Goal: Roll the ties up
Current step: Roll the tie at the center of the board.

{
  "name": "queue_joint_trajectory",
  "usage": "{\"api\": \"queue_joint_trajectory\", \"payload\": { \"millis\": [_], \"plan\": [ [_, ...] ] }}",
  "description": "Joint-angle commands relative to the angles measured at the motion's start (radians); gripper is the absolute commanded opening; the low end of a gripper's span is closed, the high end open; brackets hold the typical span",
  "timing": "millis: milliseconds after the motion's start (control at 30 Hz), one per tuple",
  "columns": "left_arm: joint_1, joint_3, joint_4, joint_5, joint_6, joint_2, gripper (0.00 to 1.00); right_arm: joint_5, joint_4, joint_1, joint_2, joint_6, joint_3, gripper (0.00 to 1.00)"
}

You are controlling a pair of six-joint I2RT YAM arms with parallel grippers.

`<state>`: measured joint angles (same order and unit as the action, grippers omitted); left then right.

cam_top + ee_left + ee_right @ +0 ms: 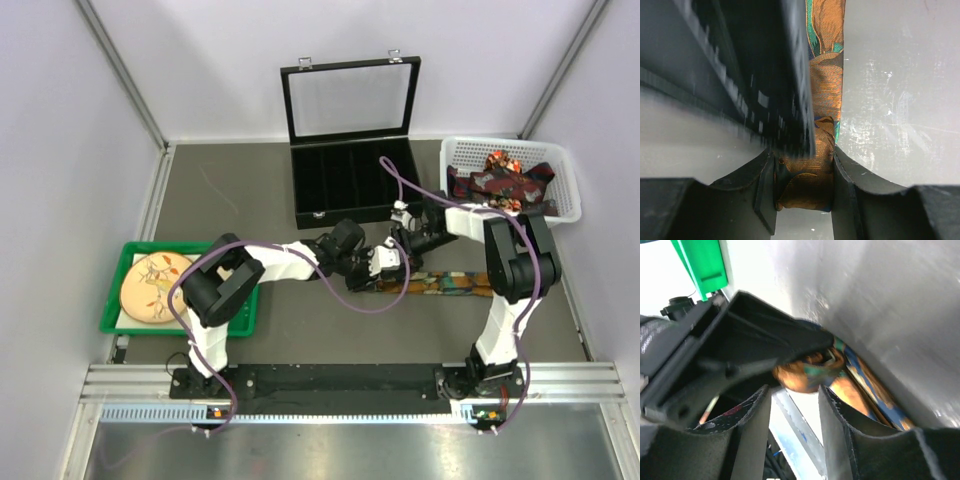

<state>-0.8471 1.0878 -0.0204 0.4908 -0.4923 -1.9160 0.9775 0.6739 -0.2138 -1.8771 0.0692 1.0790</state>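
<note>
Orange tie (824, 95), pinched in left gripper (804, 182)

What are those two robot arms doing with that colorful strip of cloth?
They are rolling up a necktie. The tie lies flat across the table, and one end is curled up small. The left tool is shut on that curled end, while the right tool sits open right beside it. More ties wait in the white basket, and the black case behind stands open.
</note>
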Motion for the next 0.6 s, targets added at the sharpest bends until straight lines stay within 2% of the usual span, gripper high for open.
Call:
{"api": "queue_joint_trajectory", "payload": {
  "millis": [0,100,133,167,233,267,300,333,367,400,467,567],
  "plan": [
    [-0.006,-0.002,0.181,-0.118,-0.043,-0.048,0.43,0.029,-0.109,-0.039,-0.036,0.075,-0.005,0.42],
    [-0.009,0.012,0.192,-0.115,-0.043,-0.057,0.43,0.013,-0.119,-0.047,-0.066,0.070,0.002,0.36],
    [-0.010,0.018,0.194,-0.113,-0.043,-0.063,0.43,0.003,-0.113,-0.048,-0.074,0.057,0.007,0.30],
    [-0.010,0.021,0.197,-0.113,-0.042,-0.066,0.44,0.000,-0.105,-0.048,-0.083,0.049,0.009,0.13],
    [-0.010,0.027,0.203,-0.116,-0.040,-0.071,0.46,-0.025,-0.076,-0.049,-0.089,0.017,0.013,0.00],
    [-0.010,0.030,0.203,-0.135,-0.037,-0.072,0.48,-0.039,-0.054,-0.048,-0.086,0.003,0.013,0.00],
    [-0.009,0.037,0.212,-0.135,-0.013,-0.072,0.58,-0.051,-0.050,-0.044,-0.082,-0.005,0.009,0.00],
    [0.003,0.031,0.198,-0.132,0.004,-0.069,0.62,-0.071,-0.050,-0.041,-0.079,-0.015,-0.004,0.00],
    [0.017,0.020,0.177,-0.085,0.026,-0.061,0.65,-0.085,-0.048,-0.036,-0.076,-0.019,-0.008,0.00],
    [0.035,0.003,0.145,-0.051,0.064,-0.040,0.72,-0.097,-0.050,-0.029,-0.074,-0.022,-0.011,0.00],
    [0.081,-0.046,0.051,0.027,0.090,-0.017,0.80,-0.129,-0.048,-0.018,-0.079,-0.037,-0.016,0.00],
    [0.112,-0.112,-0.106,0.152,0.115,0.017,0.84,-0.166,-0.053,0.002,-0.086,-0.049,-0.025,0.00]
  ]
}}
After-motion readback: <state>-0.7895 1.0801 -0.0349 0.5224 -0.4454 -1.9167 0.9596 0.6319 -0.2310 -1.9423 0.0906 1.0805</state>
